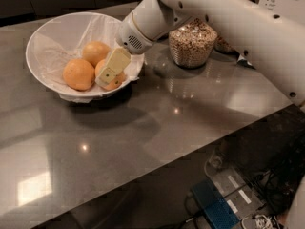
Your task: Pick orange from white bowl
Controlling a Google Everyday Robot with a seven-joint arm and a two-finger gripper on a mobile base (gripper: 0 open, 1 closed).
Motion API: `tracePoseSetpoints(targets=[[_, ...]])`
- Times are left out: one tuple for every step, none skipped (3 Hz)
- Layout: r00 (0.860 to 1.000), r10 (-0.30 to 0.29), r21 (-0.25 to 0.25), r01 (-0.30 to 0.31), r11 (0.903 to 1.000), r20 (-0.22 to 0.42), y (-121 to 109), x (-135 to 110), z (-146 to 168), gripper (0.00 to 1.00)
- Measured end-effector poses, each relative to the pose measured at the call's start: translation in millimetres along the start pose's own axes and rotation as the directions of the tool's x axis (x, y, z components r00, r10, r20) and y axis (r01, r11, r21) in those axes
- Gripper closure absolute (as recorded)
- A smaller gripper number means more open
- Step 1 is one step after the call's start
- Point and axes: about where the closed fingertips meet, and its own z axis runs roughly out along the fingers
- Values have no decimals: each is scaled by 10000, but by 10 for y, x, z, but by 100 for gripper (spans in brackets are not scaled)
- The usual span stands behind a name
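Gripper point(107, 76): low in white bowl point(47, 41), against rightmost orange point(118, 81); grasp cannot be told
Done: reach
Left: lifting orange clear

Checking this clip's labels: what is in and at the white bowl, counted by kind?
Oranges: 3
Bowl: 1
Hand: 1, low in the bowl, over one orange
Total: 5
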Motion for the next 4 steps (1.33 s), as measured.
tracePoseSetpoints(targets=[[9998, -15, 261, 21, 9997, -212, 5, 2, 59, 20], [9993, 72, 533, -53, 9986, -366, -3, 46, 99, 37], [9993, 72, 532, -52, 9986, -366, -3, 46, 99, 25], [9993, 76, 528, -57, 9986, -369, -2, 47, 102, 16]])
